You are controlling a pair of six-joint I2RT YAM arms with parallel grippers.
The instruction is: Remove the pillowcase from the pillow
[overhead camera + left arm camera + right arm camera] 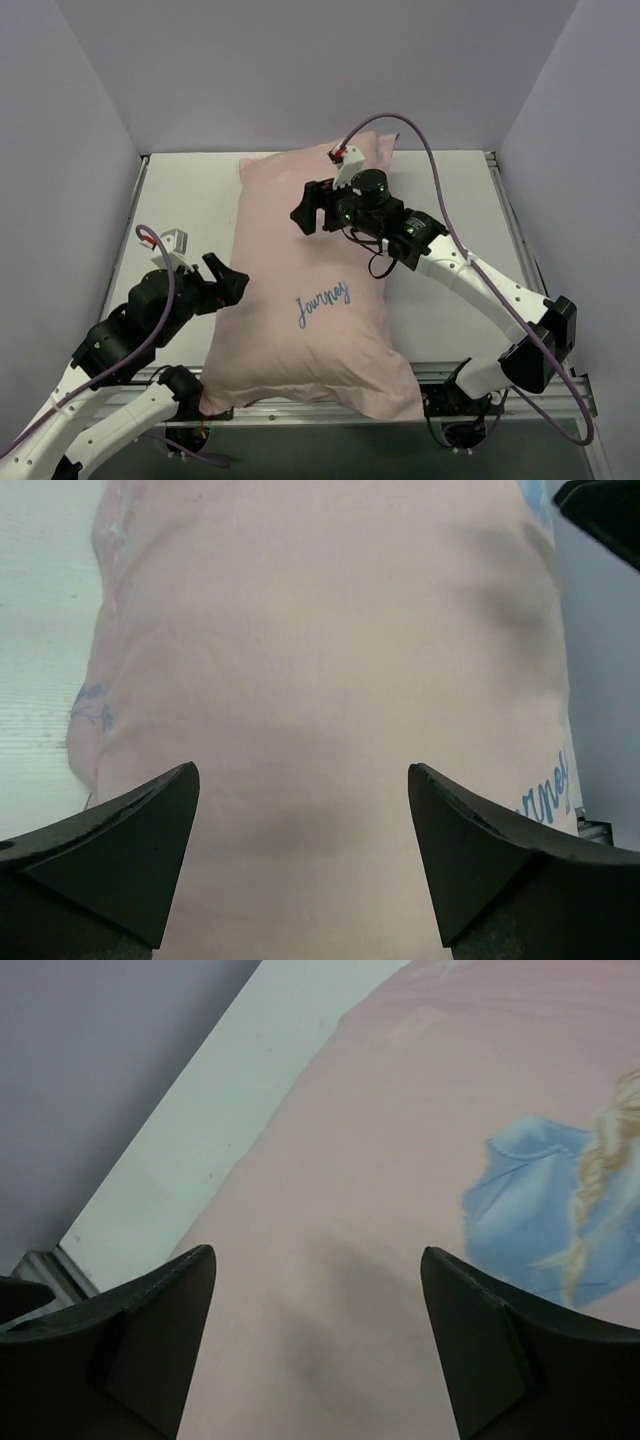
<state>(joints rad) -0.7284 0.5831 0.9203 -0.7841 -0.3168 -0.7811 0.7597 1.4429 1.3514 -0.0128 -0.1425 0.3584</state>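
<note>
- My left claw (225, 285) is spread wide at the pillowcase's (300, 270) left side;
- my right claw (305, 215) is spread wide over its far half;
- the pillowcase lies pale side up, from the table's (180, 190) far edge past its near edge.

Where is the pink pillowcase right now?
In the top view, the pillowcase lies down the middle of the table, with the left gripper at its left edge and the right gripper above its far half.

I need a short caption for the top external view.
Left tool beside and right tool above the pink pillowcase, both open.
</note>
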